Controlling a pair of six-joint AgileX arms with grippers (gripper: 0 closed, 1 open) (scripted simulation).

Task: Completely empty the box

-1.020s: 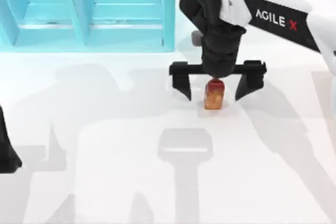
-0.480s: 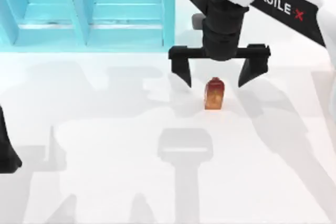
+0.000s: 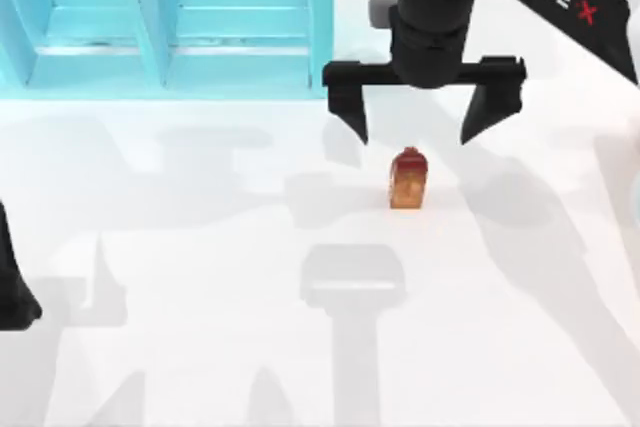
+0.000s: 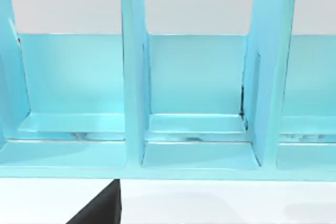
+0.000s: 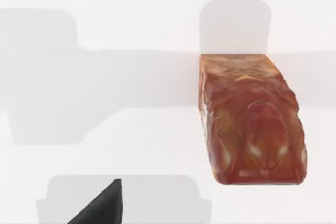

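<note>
Box (image 3: 170,22), turquoise with thick walls and dividers, across the upper left of the top view, the visible compartments bare. Right gripper (image 3: 425,117) in the upper right of centre, fingers spread wide apart and holding nothing, hanging just above a small reddish-brown block (image 3: 407,179) that stands free on the white table (image 3: 200,347) at centre right, well apart from the box. Left arm (image 3: 12,282) parked at the lower left edge; fingers hidden, so cannot tell whether apart or together.

Left wrist view: box wall and dividers (image 4: 134,77) close up, three compartments in sight, floors bare apart from faint marks along the near edges; a dark finger tip (image 4: 100,211) at the lower left.

Right wrist view: block (image 5: 249,119) right of centre, glossy and mottled orange-red, resting flat on the table; a dark finger tip (image 5: 102,205) at the lower left, clear of it.

Judged step: release done, retreat in hand. Best done by rising straight, fingers kept wide to avoid clipping the block, then checking the compartments out of sight for anything left.
</note>
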